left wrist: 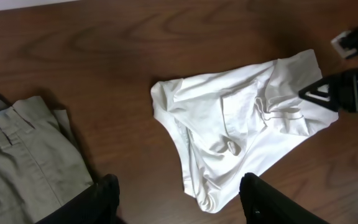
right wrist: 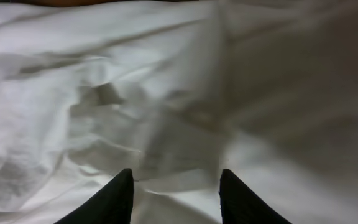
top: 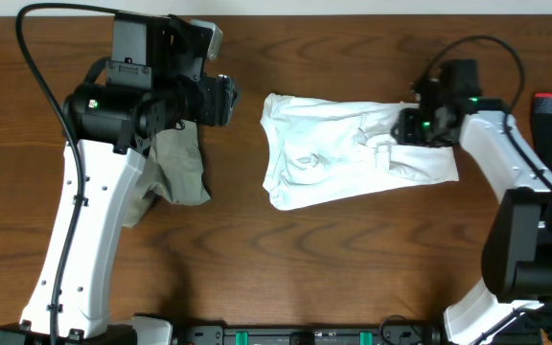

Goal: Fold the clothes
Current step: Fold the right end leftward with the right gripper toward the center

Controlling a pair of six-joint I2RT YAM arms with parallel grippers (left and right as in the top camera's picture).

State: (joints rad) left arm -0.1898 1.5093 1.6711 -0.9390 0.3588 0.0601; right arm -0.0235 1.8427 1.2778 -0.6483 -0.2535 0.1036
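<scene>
White T-shirt (top: 338, 153) crumpled at centre; khaki shorts (top: 180, 168) to its left.
Right gripper (right wrist: 176, 177) above the shirt, jaws parted, nothing clamped; left gripper (left wrist: 179, 186) wide, empty.

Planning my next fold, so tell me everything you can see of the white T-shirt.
The white T-shirt is soft, thin-looking cloth, lying crumpled in a rough, wrinkled oblong on the brown wooden table, near its middle. No print is visible. Its lower left edge is rolled. The right gripper hangs over its right end, jaws apart, with fabric bunched beneath. Whether it touches the cloth is unclear. Nothing else touches it.
</scene>
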